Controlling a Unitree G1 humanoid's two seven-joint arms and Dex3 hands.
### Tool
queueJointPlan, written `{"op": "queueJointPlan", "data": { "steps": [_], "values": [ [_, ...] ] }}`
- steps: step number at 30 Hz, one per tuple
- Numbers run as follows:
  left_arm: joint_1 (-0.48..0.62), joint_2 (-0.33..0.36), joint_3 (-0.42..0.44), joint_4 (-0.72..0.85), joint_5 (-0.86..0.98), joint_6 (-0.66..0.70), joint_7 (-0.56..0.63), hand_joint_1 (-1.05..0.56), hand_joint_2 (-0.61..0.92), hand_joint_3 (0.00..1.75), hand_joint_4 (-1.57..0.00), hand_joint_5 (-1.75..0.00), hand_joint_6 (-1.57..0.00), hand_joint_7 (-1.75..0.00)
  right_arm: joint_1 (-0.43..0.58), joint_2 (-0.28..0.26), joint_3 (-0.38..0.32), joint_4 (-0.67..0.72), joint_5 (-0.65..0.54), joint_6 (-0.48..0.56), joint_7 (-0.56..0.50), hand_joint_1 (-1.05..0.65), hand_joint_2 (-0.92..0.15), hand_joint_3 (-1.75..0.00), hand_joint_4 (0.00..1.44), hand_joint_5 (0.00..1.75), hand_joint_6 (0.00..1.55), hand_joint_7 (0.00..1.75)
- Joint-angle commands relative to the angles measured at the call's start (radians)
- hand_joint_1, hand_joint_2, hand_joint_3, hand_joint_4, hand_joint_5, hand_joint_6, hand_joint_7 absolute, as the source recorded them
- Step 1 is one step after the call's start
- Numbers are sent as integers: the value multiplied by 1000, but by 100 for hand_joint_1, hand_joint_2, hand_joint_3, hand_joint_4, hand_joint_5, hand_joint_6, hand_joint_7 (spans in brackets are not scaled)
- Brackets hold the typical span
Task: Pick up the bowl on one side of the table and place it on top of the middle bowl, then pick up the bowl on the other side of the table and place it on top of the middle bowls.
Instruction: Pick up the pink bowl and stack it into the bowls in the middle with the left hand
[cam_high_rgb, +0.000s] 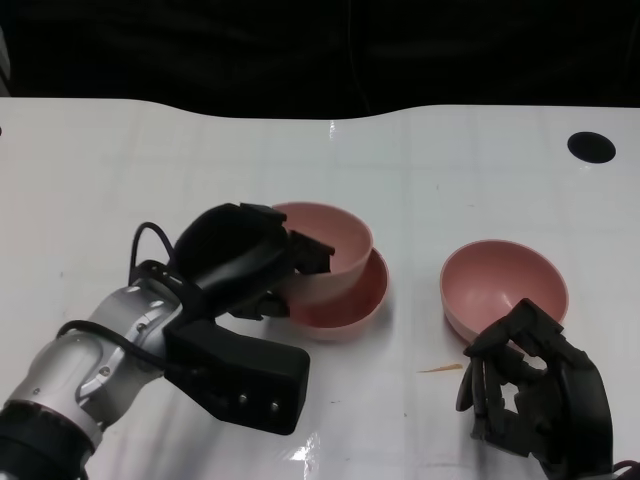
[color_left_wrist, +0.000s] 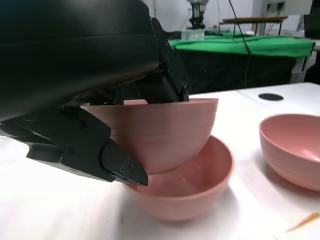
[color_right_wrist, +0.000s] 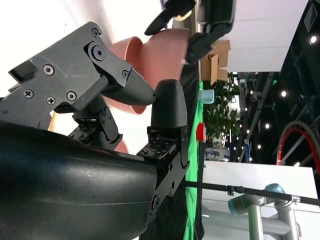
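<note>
Status: left hand (cam_high_rgb: 250, 262) gripped first bowl (cam_high_rgb: 330, 262), tilted in middle bowl (cam_high_rgb: 350, 300), not released. Right bowl (cam_high_rgb: 503, 285) sat untouched on desk (cam_high_rgb: 150, 170); right hand (cam_high_rgb: 530, 385) empty, fingers closed. I judged half remained.

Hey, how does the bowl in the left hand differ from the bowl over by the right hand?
The held bowl is gripped by the left hand and tilted inside the middle bowl. The right bowl sits upright and alone on the table.
The right hand is close beside the right bowl but holds nothing.
Both bowls are pink and look alike in shape and size.
</note>
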Motion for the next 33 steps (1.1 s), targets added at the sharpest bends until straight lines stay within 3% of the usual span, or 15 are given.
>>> {"op": "queueJointPlan", "data": {
  "steps": [1,5,7,10,12,17,18,21,23,26,29,30,31,33],
  "values": [
    [-43,0,-6,40,10,2,20,-9,87,0,-65,-172,-113,-40,-1,-2,-3,2,5,-15,0,-7,-51,-131,90,175,67,166],
    [-66,-19,-11,91,-6,-12,19,-6,89,0,-64,-175,-84,-110,0,-3,0,-1,-8,-16,-8,-7,-51,-130,90,175,67,165],
    [-78,-26,-13,111,-7,-21,23,-5,89,0,-65,-175,-76,-130,4,-4,2,-7,-14,-10,-13,-8,-51,-129,90,175,67,165],
    [-95,-31,-17,132,-4,-30,23,-5,90,0,-66,-175,-84,-107,3,-3,3,-4,-10,-15,-9,-8,-51,-129,90,175,67,165],
    [-103,-34,-19,145,0,-36,31,-4,89,0,-66,-175,-87,-103,1,-1,4,-2,-3,-16,-5,-7,-51,-129,90,175,68,165],
    [-118,-44,-16,168,-14,-40,25,-4,91,0,-65,-175,-75,-127,-2,-4,2,6,-21,-23,-19,-7,-51,-130,91,175,68,165],
    [-119,-45,-16,171,-14,-40,26,-4,92,1,-65,-175,-69,-140,-2,-3,2,5,-20,-22,-19,-7,-51,-130,91,175,68,165],
    [-126,-49,-23,181,-14,-38,17,-4,92,8,-65,-175,-59,-158,-2,-4,3,6,-15,-18,-12,-8,-51,-130,91,175,68,164],
    [-128,-50,-26,186,-13,-39,17,-4,92,9,-65,-175,-56,-164,-4,-5,3,11,-14,-22,-8,-8,-51,-130,90,175,68,164],
    [-134,-56,-34,197,-7,-40,22,-4,90,7,-64,-175,-56,-161,-6,0,2,16,-27,-32,-22,-8,-50,-130,91,175,68,164],
    [-138,-55,-37,206,-10,-46,19,-4,91,3,-64,-175,-77,-114,-6,5,5,15,-35,-32,-32,-7,-50,-130,92,175,69,164],
    [-138,-54,-37,208,-10,-47,17,-4,92,2,-64,-175,-89,-87,-5,6,6,15,-39,-32,-36,-7,-50,-131,92,175,69,164],
    [-138,-52,-38,211,-9,-47,17,-5,92,2,-64,-175,-95,-74,-6,9,9,19,-38,-37,-34,-7,-50,-131,92,175,69,164],
    [-140,-50,-41,220,-9,-49,17,-5,92,2,-66,-173,-99,-68,-10,15,13,31,-35,-52,-27,-7,-51,-133,92,175,69,164]
  ]
}}
